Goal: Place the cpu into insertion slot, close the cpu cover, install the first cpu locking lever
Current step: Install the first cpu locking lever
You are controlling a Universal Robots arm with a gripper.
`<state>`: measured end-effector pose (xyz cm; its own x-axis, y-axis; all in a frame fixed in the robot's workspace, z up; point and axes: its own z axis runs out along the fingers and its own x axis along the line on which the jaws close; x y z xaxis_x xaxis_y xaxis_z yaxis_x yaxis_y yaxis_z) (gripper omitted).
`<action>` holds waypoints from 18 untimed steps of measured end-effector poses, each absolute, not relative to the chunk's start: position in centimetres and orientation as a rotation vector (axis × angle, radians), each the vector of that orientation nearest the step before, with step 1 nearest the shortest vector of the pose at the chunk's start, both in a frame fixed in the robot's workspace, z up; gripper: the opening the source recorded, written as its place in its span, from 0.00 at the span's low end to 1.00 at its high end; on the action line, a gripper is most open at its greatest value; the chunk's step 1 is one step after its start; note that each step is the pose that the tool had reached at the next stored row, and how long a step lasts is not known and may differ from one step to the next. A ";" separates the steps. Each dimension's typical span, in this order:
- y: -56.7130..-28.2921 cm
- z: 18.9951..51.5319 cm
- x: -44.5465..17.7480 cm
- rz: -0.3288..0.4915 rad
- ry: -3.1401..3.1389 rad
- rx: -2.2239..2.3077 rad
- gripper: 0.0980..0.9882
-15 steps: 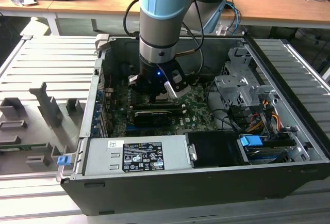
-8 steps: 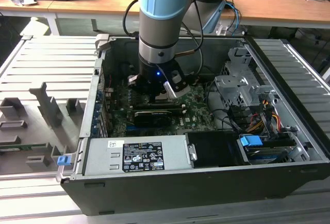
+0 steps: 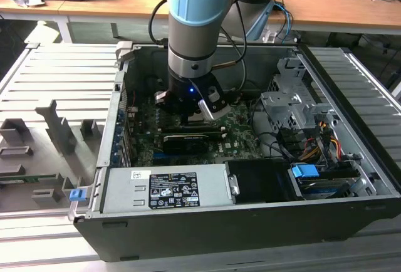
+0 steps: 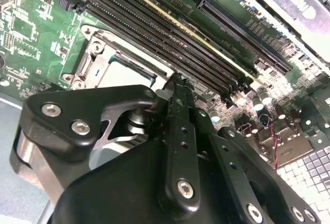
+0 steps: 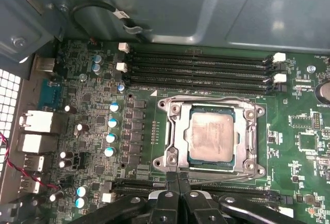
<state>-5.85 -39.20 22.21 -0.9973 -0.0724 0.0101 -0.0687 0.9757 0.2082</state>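
Reaching down into the open computer case (image 3: 351, 159), the robot arm (image 3: 194, 27) holds its claw (image 3: 195, 110) low over the motherboard (image 3: 241, 135), near the middle of the board as the exterior view shows it. The case lies on its side on a ribbed grey surface (image 3: 56, 84).

In the first wrist view the claw (image 5: 177, 180) shows its two black fingers (image 5: 171, 178) pressed together — clenched, with nothing visible between the tips. The tips sit at the edge of the CPU socket, touching or just above the socket frame on a side with memory slots right beside it; whether they bear on a lever cannot be told.

The cpu (image 5: 211, 137) lies flat in the insertion slot, its dull silver-tan top square to the socket. The cpu cover (image 5: 172, 136) (the grey metal frame with the large window) lies down flat around the chip, so that the chip shows through the window. Memory slots run parallel to two opposite sides of the socket, just beside it, with white latches at their ends.

In the second wrist view the claw (image 4: 178, 82) is seen from behind its own linkage; the closed fingertip (image 4: 178, 97) ends at the socket edge, and a part of the cpu (image 4: 124, 74) and of the cover frame (image 4: 95, 46) shows past it.

A row of blue-topped capacitors (image 5: 111, 128) stands on the board near the socket, well apart from the claw. In the exterior view a power supply (image 3: 169, 187) occupies the near side of the case — a drive bay with a blue tab (image 3: 305, 173) lies toward the exterior view's right.
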 end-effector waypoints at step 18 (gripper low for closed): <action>-40.1 20.6 -6.6 -0.445 -3.093 0.112 0.01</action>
